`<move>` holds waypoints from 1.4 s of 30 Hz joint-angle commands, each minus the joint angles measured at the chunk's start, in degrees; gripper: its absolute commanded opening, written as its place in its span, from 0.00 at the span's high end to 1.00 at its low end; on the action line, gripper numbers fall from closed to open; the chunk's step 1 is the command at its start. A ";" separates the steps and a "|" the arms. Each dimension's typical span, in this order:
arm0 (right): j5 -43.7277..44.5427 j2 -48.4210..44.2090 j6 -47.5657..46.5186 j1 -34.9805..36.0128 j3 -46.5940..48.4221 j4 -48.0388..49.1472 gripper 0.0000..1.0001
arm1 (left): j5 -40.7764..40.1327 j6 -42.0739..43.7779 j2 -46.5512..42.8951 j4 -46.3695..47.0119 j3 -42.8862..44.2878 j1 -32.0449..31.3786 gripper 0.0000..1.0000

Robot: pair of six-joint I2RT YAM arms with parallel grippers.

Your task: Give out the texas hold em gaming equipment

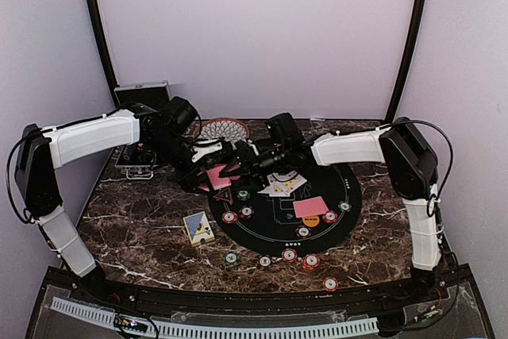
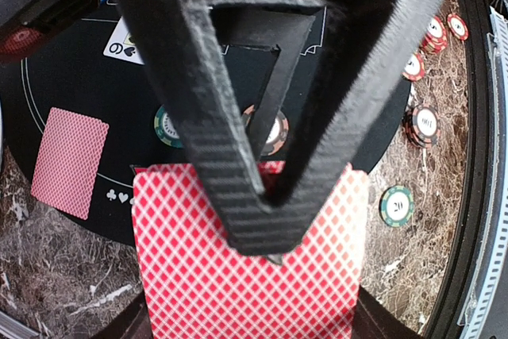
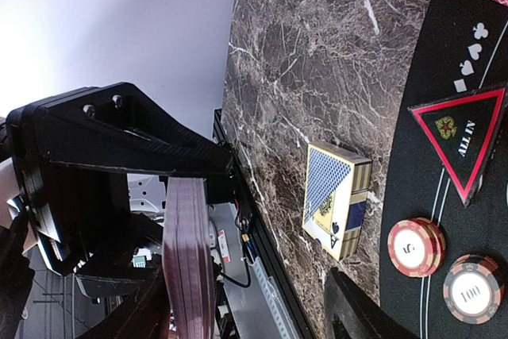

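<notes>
My left gripper [image 2: 274,248] is shut on a deck of red-backed playing cards [image 2: 246,283], held above the left edge of the round black mat [image 1: 349,220]. In the top view the deck [image 1: 217,177] hangs between both arms. My right gripper [image 3: 246,311] stands open, and the deck's edge [image 3: 189,260] lies close to its left finger. A red triangle marker [image 3: 468,136] and two chip stacks [image 3: 414,245] lie on the mat. One face-down card [image 1: 310,207], face-up cards [image 1: 283,186] and an orange button [image 1: 310,217] also rest there.
A blue card box [image 1: 198,228] lies on the marble left of the mat. Loose chips [image 1: 290,255] are scattered along the mat's near edge, with a green chip [image 2: 396,206] off it. A patterned bowl [image 1: 225,129] and a black case [image 1: 141,94] stand at the back left.
</notes>
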 commanded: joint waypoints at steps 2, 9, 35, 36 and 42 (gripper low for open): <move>-0.67 -0.06 0.48 2.06 2.00 2.16 0.33 | 1.19 0.35 -2.08 -0.02 1.13 0.25 1.00; -1.20 2.27 0.80 3.04 4.23 1.80 0.32 | 1.35 0.35 -2.11 -0.18 1.21 0.20 1.00; 1.44 -5.11 0.04 -1.62 -3.40 1.64 0.61 | 1.18 0.09 -2.39 0.08 0.83 0.21 1.00; 1.29 -5.50 0.71 -1.62 -3.59 2.51 0.63 | 1.19 0.09 -2.39 0.08 0.79 0.21 1.00; 1.22 -6.99 2.03 -1.62 -3.98 3.67 0.76 | 0.97 0.07 -2.40 0.08 0.82 0.20 1.00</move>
